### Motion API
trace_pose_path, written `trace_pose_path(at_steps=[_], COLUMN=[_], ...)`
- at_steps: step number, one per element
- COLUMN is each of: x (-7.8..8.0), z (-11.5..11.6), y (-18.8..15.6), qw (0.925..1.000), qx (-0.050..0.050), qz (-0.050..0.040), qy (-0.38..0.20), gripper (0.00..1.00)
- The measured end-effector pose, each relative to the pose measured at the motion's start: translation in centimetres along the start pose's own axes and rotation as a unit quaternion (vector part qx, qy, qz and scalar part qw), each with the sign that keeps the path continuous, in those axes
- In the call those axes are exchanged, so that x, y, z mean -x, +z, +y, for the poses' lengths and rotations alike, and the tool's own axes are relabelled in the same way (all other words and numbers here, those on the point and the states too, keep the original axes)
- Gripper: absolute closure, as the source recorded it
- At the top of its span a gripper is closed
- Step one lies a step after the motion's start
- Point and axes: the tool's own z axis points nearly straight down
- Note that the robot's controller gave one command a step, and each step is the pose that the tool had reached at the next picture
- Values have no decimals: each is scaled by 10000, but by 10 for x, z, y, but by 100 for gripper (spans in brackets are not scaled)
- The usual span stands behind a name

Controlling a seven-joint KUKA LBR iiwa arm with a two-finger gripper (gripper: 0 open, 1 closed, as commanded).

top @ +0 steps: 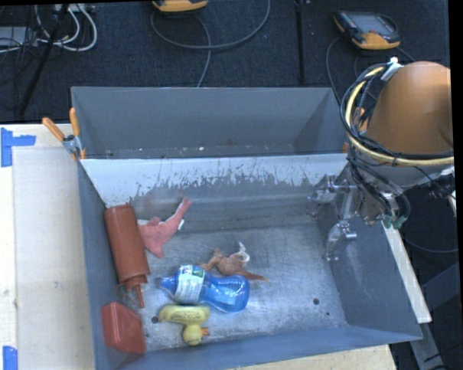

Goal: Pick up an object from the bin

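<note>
Hanging low over the right side of the bin (214,135), the gripper (334,245) sits above bare grey floor, well apart from everything it might pick. From where I stand I cannot tell whether its jaws are parted or closed, as they look dark and narrow against the metal.

The things all lie to the left and front. Nearest the gripper is a small brown toy (231,262), touching or just beside a blue bottle (209,290) lying on its side. In front of the bottle is a yellow toy (184,320), possibly a duck. Further left are a red-brown tube (125,242) along the wall, a pink rag-like piece (163,231) against it, and a red block (123,328) in the front corner.

The bottle looks the likeliest choice. I would judge it light, probably empty plastic, smooth and rounded, so it may roll or squirt out of a pinch. Taking it across the narrower part near the white label looks safer than across the fat end. The brown toy looks light and irregular, easy to nip by a limb but easy to miss.
</note>
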Motion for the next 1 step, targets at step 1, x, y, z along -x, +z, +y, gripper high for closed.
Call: trace_pose_path(at_steps=[1], x=[15], z=[25], y=[70], qw=[9989], qx=[3], qz=[-22], qy=[459], gripper=[0])
